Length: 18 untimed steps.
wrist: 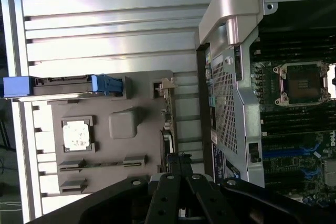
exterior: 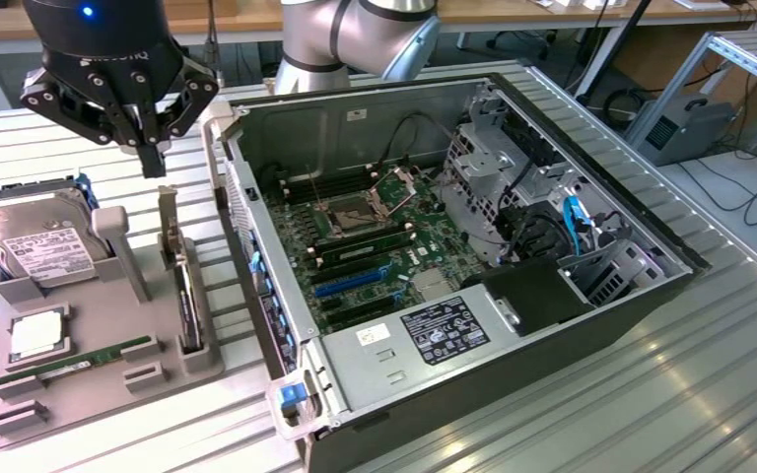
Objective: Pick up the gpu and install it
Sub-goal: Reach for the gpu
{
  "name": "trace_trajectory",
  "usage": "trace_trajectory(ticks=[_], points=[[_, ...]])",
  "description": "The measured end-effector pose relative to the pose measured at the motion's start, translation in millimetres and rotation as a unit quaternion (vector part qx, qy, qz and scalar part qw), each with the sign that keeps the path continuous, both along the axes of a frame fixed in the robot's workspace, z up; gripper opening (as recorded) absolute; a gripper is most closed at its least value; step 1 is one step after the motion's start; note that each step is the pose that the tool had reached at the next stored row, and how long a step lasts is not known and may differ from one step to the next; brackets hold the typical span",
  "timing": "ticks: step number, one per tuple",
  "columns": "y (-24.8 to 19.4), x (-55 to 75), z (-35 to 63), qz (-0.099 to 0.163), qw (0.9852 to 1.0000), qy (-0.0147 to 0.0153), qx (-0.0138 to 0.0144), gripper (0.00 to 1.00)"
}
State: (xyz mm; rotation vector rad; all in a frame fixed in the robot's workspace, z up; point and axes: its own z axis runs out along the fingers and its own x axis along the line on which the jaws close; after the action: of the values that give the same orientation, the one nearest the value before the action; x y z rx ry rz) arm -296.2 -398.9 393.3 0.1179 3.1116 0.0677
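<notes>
So far nothing of the task is done: the gpu (exterior: 188, 296) stands on its long edge in a slot of the gray holder tray (exterior: 90, 384) beside the open computer case (exterior: 273, 128), not yet gripped, and the motherboard (exterior: 366, 266) inside has no card in its blue slots (exterior: 346, 284), so both picking up and installing are left. The gripper (exterior: 158, 166) hovers just above the card's far end with its fingers pressed together, holding nothing. The card's long axis runs along the tray, roughly parallel to the nearest case wall, with what looks like its metal bracket at the far end, under the gripper.
</notes>
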Motion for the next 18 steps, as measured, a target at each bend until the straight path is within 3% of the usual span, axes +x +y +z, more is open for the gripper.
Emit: trace_trajectory(ticks=[18], points=[[0.0, -5.4, 0.0, 0.0, 1.0, 0.0, 0.0, 0.11]])
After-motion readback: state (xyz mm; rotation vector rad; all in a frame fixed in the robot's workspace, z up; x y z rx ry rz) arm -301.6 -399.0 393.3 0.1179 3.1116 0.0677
